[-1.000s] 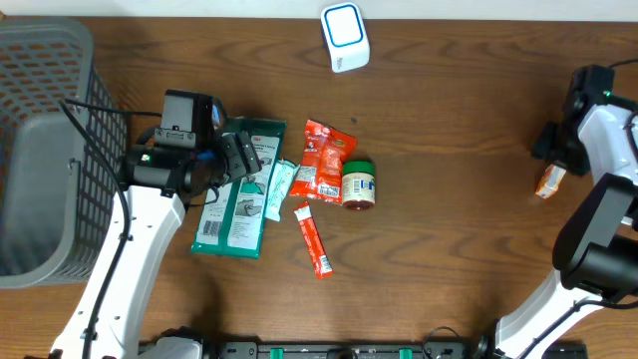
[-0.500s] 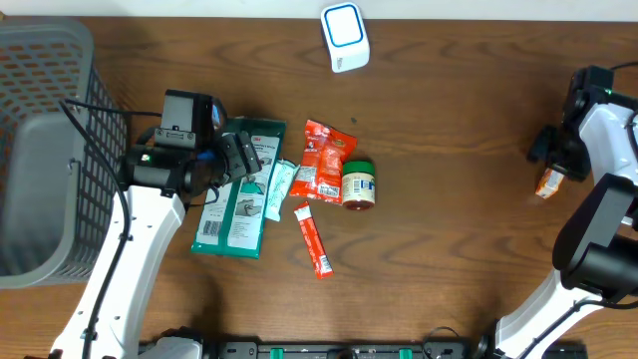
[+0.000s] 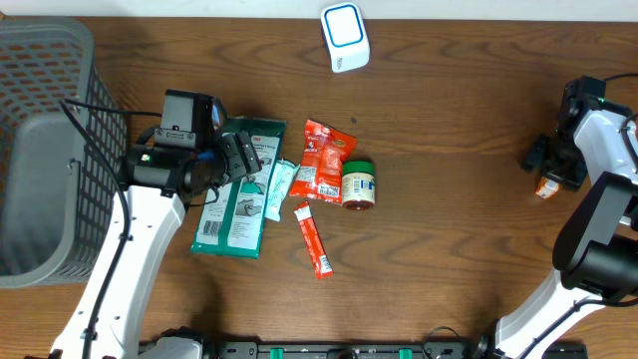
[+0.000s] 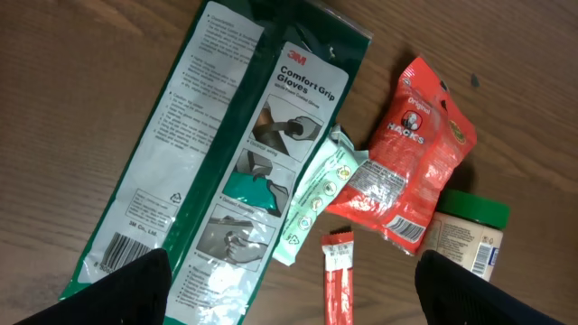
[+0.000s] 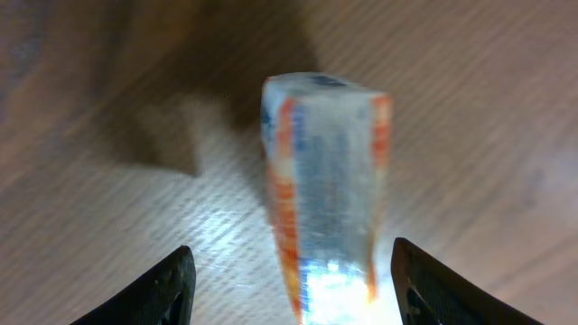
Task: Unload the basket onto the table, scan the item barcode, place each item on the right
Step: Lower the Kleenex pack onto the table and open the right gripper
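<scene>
Rightward on the table (image 3: pixel 449 249), the right claw (image 5: pixel 291 271) now stands wider than a second ago, and its wrist sits a little lower and further left in the overhead view. Its fingers flank a small orange-and-white carton (image 5: pixel 325 181) with a gap on each side, so it grips nothing. This carton stands near the table's right edge, well apart from the other goods and from the white scanner (image 3: pixel 345 37) at the far edge. Up close it is blurred, so no print or barcode can be made out; from above, the arm hides half of it.

Over at the left, the left claw (image 4: pixel 293 271) hangs wide open and empty above a green glove pack (image 4: pixel 226 153), one finger covering part of that pack's barcode. Beside the pack lie a pale sachet (image 4: pixel 316 203), a red bag (image 4: pixel 411 158) and a green-lidded jar (image 4: pixel 470 230), the jar partly hidden by the other finger. A red stick sachet (image 4: pixel 337 280) is cut off by the lower edge, and, in the overhead view, the grey basket (image 3: pixel 40 150) by the left edge
</scene>
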`<state>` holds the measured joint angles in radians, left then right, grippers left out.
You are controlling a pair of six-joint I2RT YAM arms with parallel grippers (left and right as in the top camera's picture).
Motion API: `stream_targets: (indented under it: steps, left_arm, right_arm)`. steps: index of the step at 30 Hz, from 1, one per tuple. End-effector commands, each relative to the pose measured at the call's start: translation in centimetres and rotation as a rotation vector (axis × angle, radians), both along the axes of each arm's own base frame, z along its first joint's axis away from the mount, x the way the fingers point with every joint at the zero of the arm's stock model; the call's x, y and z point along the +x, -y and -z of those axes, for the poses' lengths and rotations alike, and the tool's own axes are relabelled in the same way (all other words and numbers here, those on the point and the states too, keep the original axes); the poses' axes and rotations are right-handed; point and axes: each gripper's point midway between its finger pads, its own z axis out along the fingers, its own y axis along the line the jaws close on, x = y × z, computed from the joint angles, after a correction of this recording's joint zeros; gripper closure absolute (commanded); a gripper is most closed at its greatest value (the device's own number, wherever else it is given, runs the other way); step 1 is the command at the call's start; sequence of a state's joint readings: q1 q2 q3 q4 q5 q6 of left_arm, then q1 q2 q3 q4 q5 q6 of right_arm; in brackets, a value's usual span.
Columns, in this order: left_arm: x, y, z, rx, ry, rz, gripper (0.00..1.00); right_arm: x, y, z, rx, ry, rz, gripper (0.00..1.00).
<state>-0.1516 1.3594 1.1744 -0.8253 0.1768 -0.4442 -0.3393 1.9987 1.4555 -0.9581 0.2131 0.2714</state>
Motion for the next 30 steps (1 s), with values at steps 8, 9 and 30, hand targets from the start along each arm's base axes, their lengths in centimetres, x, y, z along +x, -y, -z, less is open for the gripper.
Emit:
stream_targets:
  steps: [8,9,30]
  left_arm:
    - [0.3,-0.2,-0.7,0.008,0.023,-0.002,0.13]
    - [0.3,-0.2,-0.7,0.008,0.023,-0.002,0.13]
    - [0.3,-0.2,-0.7,0.008,0.023,-0.002,0.13]
  right_arm:
    - [1.7,-4.1,0.7,0.233,0.088,-0.091,0.35]
    - [1.7,-4.0,0.7,0.233,0.088,-0.091,0.34]
    - [4.7,-6.2,2.5,0.338,0.27,-0.218,0.63]
